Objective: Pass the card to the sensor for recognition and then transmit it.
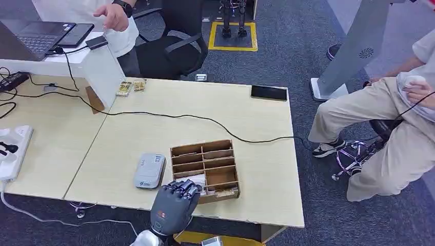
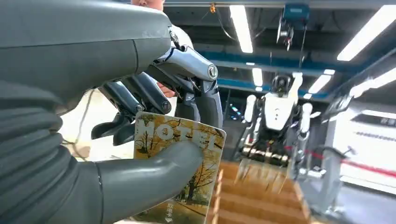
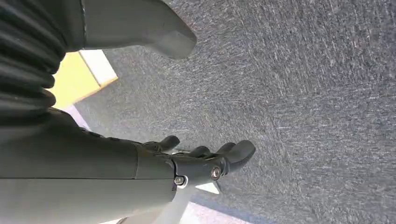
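My left hand [image 1: 173, 205] hovers at the table's near edge, over the front left corner of the wooden card box [image 1: 207, 169]. In the left wrist view that hand [image 2: 140, 140] pinches a card [image 2: 184, 163] printed with autumn trees and the word HOTEL between thumb and fingers. The grey card sensor [image 1: 150, 170] lies flat on the table just left of the box, ahead and left of the hand. My right hand [image 3: 196, 163] hangs beside the body over grey carpet, fingers apart and holding nothing.
A black cable [image 1: 195, 119] runs across the table behind the box. A black phone [image 1: 269, 93] lies at the far right edge. A power strip [image 1: 14, 148] sits at far left. One person sits to the right [image 1: 390, 128], another stands at the back by a laptop [image 1: 38, 36].
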Controlling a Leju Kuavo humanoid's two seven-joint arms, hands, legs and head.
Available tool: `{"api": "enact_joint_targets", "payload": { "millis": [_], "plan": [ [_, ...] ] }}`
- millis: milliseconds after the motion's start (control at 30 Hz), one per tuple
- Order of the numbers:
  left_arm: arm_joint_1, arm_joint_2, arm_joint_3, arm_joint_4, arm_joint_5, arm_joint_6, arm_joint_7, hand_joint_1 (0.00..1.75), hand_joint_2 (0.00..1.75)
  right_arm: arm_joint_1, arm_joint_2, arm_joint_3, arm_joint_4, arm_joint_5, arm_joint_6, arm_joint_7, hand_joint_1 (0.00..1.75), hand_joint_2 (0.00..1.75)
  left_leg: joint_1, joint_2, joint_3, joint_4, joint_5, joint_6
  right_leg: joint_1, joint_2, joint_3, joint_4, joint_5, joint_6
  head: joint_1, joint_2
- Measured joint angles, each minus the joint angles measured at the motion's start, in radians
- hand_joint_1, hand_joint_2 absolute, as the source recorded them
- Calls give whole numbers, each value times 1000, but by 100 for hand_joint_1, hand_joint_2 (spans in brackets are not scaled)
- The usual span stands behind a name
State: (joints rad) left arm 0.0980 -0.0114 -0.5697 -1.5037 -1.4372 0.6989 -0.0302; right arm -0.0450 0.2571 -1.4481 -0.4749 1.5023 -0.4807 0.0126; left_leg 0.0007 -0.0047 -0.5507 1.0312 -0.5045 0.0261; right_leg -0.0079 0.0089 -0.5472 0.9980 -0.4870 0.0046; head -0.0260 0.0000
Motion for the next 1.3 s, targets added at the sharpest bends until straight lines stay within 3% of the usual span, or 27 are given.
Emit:
{"api": "enact_joint_targets", "payload": {
  "millis": [67,167,200,233,300,367,500,867,1133,1300],
  "plan": [
    [13,-34,45,-23,48,0,-107,175,175,0,-1,0,4,0,-3,0,0,175,0,0,0,0,0,0,0,0,0,0,0,0,0,0],
    [23,-121,157,-44,176,0,-342,175,175,0,-1,0,10,-3,-12,0,0,175,0,0,0,0,0,0,0,0,0,0,0,0,0,0],
    [23,-149,194,-44,218,0,-396,175,175,0,-1,0,12,-3,-16,1,0,175,0,0,0,0,0,0,-1,0,0,0,0,0,0,0],
    [22,-172,221,-45,277,0,-433,175,175,0,-1,0,13,-4,-19,1,0,175,0,0,0,0,0,0,-1,0,0,0,0,0,0,0],
    [14,-206,255,-45,386,0,-453,175,175,0,-1,0,15,-5,-19,2,0,175,-1,0,0,0,0,0,-1,0,0,0,0,0,0,0],
    [-6,-218,262,-45,516,0,-422,175,175,-1,-1,0,15,-8,-19,2,0,175,-1,0,0,0,0,0,-1,0,0,0,0,0,0,0],
    [-67,-218,262,-45,655,0,-356,175,175,-3,0,2,15,-16,-21,3,0,175,-1,0,1,0,0,0,0,0,0,0,0,0,0,0],
    [-318,-218,261,-3,765,-2,-258,175,175,-21,-6,23,58,-9,-58,14,0,175,-1,0,0,0,1,1,-1,0,0,0,1,1,0,0],
    [-537,-205,261,155,821,-7,-140,175,175,-34,-37,49,127,-3,-73,13,0,175,-1,0,0,1,2,1,-1,0,0,0,2,2,0,0],
    [-646,-194,261,258,792,-4,-79,175,175,-38,-52,65,154,-2,-73,21,0,175,-1,0,0,1,2,1,-1,0,0,0,2,2,0,0]
  ]
}}
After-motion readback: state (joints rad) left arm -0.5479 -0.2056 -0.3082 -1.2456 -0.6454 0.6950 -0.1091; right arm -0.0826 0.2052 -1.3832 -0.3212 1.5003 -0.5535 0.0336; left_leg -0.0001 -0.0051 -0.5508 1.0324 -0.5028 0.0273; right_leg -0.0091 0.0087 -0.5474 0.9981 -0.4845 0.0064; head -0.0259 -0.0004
